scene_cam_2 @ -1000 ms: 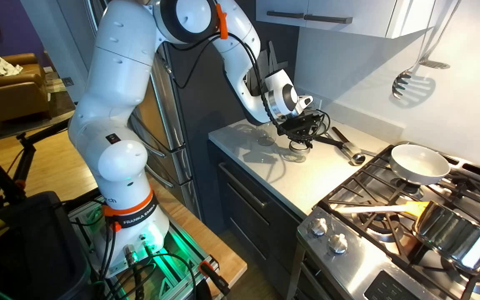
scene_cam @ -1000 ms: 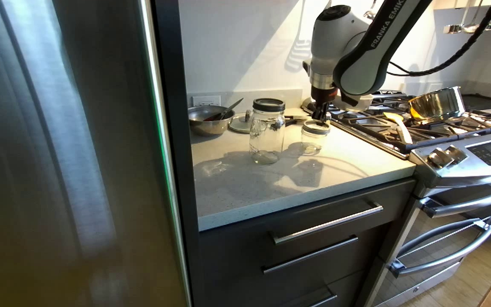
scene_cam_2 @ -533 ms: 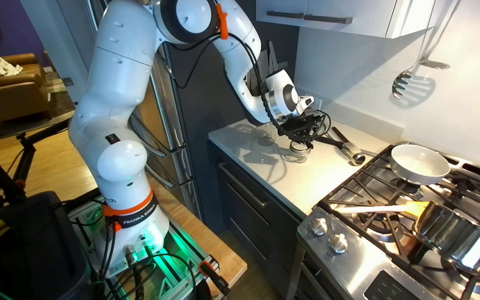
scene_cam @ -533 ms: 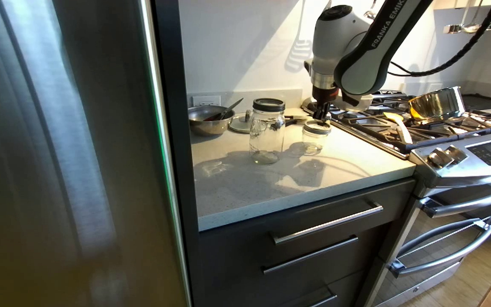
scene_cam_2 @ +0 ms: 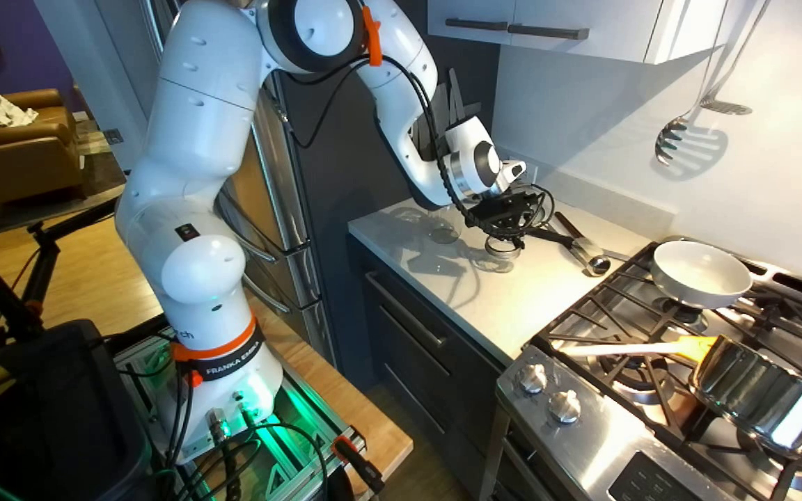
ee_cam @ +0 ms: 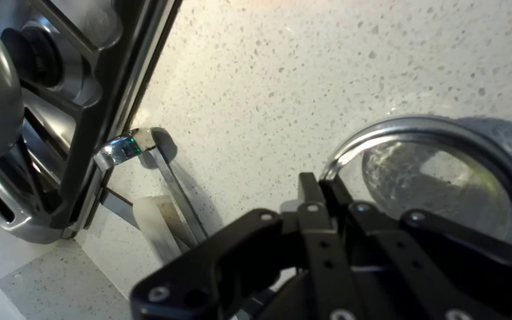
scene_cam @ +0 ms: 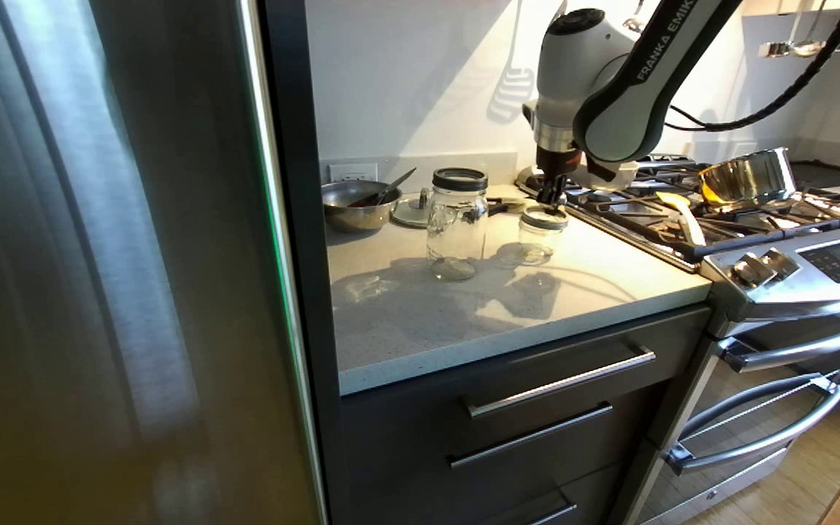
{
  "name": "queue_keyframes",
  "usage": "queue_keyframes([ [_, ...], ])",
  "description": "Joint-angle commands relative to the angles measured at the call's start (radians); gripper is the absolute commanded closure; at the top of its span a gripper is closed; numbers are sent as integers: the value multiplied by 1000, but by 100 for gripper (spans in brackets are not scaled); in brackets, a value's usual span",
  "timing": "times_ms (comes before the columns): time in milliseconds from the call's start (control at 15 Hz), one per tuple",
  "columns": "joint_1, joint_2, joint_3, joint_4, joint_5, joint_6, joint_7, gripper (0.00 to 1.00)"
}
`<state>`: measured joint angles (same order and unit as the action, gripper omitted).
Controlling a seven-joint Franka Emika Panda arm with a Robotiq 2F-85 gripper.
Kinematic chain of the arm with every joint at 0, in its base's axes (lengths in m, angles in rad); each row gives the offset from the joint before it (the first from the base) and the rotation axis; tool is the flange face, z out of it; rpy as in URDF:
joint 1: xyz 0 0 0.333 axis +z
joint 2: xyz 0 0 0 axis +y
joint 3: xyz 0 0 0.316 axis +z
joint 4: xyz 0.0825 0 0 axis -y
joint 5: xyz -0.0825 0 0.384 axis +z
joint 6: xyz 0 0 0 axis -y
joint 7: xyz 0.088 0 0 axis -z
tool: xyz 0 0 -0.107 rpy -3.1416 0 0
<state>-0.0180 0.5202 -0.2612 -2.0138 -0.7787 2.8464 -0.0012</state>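
Note:
A small clear glass jar [scene_cam: 539, 237] with a metal rim stands upright on the pale counter; whether its base touches the counter is hard to tell. It also shows in the wrist view [ee_cam: 434, 124] and under the hand in an exterior view [scene_cam_2: 502, 249]. My gripper [ee_cam: 321, 180] points down with its two black fingers close together, one on each side of the jar's near rim. It is shut on that rim. The gripper also shows in an exterior view [scene_cam: 551, 198]. A taller glass jar [scene_cam: 456, 230] with a dark ring stands beside the small one.
A metal bowl [scene_cam: 359, 211] and a pot lid [scene_cam: 411, 213] stand near the wall. Utensils [scene_cam_2: 585, 254] lie behind the jars. The stove [scene_cam_2: 641, 327] bears a white pan [scene_cam_2: 700, 275], a tilted steel pot [scene_cam_2: 766, 400] and a spatula [scene_cam_2: 627, 349]. A tall fridge [scene_cam: 121, 292] borders the counter.
My gripper and the small jar have shifted together very slightly to the right in both exterior views. The tall jar and the other things have not moved.

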Motion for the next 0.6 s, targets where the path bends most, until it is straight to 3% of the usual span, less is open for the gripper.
queue_keyframes([
  [0,-34,8,28,-4,36,19,-27,98],
  [533,-46,0,41,-10,83,20,-58,98],
])
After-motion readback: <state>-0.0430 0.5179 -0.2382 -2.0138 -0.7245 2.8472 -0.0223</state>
